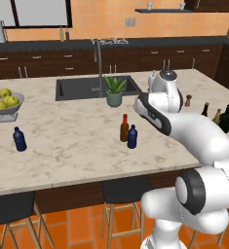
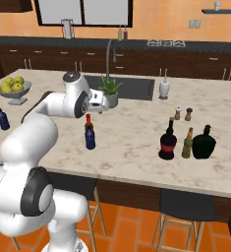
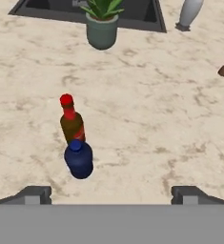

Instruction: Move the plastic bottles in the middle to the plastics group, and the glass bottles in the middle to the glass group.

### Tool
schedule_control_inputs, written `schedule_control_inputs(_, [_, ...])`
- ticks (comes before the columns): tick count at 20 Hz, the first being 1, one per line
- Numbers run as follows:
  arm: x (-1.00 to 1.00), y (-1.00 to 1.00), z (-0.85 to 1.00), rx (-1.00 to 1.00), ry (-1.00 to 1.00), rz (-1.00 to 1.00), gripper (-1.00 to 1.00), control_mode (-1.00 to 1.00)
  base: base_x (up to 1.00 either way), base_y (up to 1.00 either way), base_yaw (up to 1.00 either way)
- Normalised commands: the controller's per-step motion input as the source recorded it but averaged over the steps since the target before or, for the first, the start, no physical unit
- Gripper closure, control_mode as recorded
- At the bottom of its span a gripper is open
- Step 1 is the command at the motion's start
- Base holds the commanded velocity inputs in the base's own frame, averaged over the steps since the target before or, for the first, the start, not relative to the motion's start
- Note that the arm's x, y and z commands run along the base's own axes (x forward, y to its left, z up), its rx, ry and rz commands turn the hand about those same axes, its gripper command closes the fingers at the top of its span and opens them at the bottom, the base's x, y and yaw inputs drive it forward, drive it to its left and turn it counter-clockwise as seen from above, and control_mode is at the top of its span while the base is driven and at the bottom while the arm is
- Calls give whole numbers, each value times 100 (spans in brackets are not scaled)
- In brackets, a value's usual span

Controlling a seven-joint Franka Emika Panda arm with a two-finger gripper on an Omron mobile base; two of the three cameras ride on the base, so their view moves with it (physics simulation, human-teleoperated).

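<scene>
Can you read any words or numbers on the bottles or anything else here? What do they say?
None can be read.
Black bottle: red label, too blurred to show any words.
Brown bottle: red band, no letters to make out.
Blue bottle: plain, no writing visible.
Amber bottle and green-black bottle: no readable label.

Left and right base views: behind the arm, facing forward and down across the worktop (image 1: pixel 77 146), sharing the sink (image 2: pixel 131 87), potted plant (image 1: pixel 114 91) and brown bottle (image 2: pixel 88 121). Hand view: close, steeply downward over that brown bottle and plant.
</scene>
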Motion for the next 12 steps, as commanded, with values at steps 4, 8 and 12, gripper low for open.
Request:
schedule_control_inputs(4, [-3, 32, 0, 19, -1, -1, -100, -100, 0, 0, 0])
schedule_control_inputs(8, [-28, 23, -5, 4, -1, 2, -100, -100, 0, 0, 0])
schedule_control_inputs(12, [-37, 30, -6, 1, -7, 8, -100, -100, 0, 0, 0])
